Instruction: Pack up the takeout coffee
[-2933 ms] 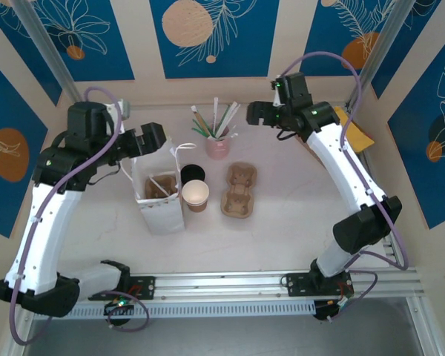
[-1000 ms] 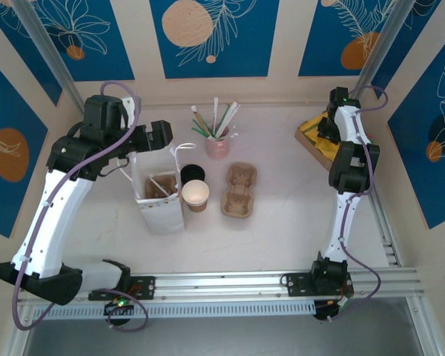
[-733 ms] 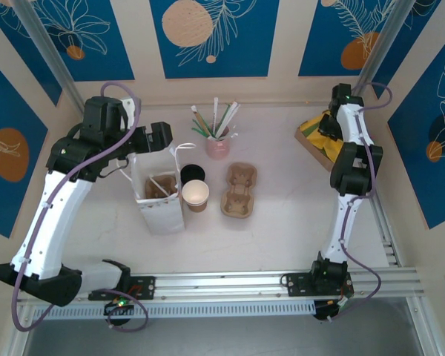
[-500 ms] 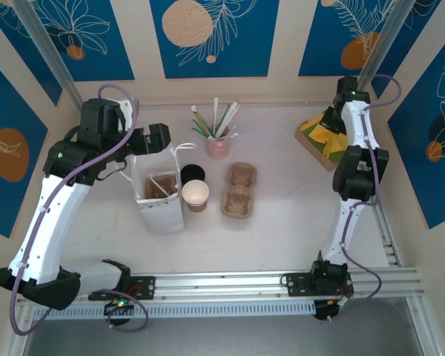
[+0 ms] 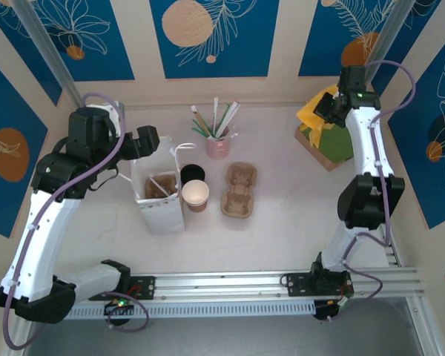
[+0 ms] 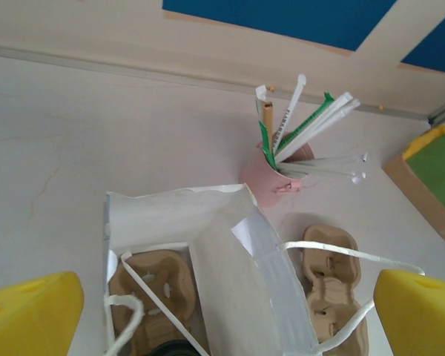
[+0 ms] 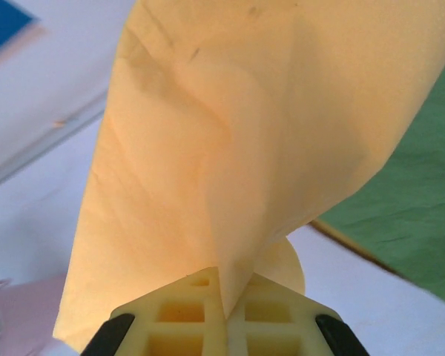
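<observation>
The right pincer [image 5: 328, 109] has moved from the far edge's middle to the far right corner of the surface [image 5: 282, 222]. It now clamps a yellow napkin [image 5: 310, 117] raised from the box [image 5: 320, 154], exposing a green napkin [image 5: 341, 142]. The left pincer [image 5: 144, 141] has shifted slightly toward the left edge.

White bag [image 5: 162, 213], pink cup [image 5: 217, 147] — yellow napkin [image 7: 230, 126], green napkin [image 7: 400, 193], brown tray [image 5: 239, 191].
</observation>
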Robot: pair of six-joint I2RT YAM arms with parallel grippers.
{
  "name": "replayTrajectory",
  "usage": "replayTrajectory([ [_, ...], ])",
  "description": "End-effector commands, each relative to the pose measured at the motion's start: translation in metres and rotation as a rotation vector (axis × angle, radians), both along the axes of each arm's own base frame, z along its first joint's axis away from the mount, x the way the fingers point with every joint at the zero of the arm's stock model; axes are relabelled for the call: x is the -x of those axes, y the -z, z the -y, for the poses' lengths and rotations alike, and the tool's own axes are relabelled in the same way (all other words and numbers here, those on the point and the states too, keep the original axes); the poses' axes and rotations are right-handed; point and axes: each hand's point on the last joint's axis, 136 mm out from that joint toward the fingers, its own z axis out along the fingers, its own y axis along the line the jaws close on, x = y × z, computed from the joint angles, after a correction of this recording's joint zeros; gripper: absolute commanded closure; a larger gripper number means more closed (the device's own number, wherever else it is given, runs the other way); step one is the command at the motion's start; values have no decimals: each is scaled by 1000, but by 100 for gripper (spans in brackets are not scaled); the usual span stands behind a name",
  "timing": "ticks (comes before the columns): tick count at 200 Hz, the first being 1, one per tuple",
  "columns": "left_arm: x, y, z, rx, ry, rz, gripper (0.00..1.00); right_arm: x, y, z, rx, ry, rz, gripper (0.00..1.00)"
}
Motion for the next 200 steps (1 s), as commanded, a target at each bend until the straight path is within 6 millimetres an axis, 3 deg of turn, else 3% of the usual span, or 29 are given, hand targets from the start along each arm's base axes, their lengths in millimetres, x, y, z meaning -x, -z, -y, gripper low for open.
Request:
replayTrajectory([
  [1, 7, -1, -17, -12, -89, 8, 0, 9, -38, -43, -125, -118, 124, 100],
  [51, 26, 4, -53, -49, -258, -12, 0, 50, -100, -138, -221, -390, 309, 100],
  [91, 38, 5, -52, -28, -239, -18, 0, 83, -138, -213, -302, -578, 395, 100],
  [165, 56, 6, -51, -14, -193, -34, 0, 126, -184, -327, -438, -786, 452, 100],
  [200, 65, 5, -55, -25, -188, -30, 0, 147, -193, -380, -475, -862, 448, 100],
])
